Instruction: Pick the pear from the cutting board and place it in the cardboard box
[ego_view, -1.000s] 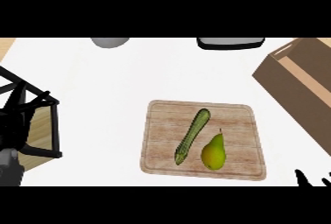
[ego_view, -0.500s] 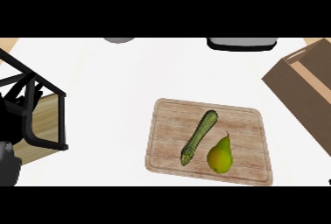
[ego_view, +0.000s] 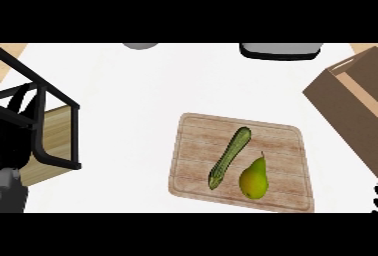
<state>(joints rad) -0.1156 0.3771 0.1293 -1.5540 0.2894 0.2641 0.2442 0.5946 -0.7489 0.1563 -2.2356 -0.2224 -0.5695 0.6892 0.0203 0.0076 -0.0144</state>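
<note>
A yellow-green pear (ego_view: 253, 179) lies on the wooden cutting board (ego_view: 193, 150), near its front right, stem pointing away from me. Just left of the pear lies a long green zucchini (ego_view: 230, 156) at a slant. The open cardboard box (ego_view: 345, 102) stands at the right edge, beyond the board's far right corner. Only a black sliver of my right hand (ego_view: 375, 192) shows at the right edge, well apart from the pear. My left hand (ego_view: 12, 150) is a dark shape at the far left above its grey forearm (ego_view: 10, 192), mixed up with a black frame.
A black metal frame with a wooden panel (ego_view: 52, 132) fills the left side. At the counter's far edge sit a grey round object (ego_view: 140, 45) and a dark grey vessel (ego_view: 280, 50). White counter lies between the board and the frame.
The whole view has slid slightly, so the board and box sit a little further right. Less of the right hand shows now. The pear and zucchini lie as before on the board.
</note>
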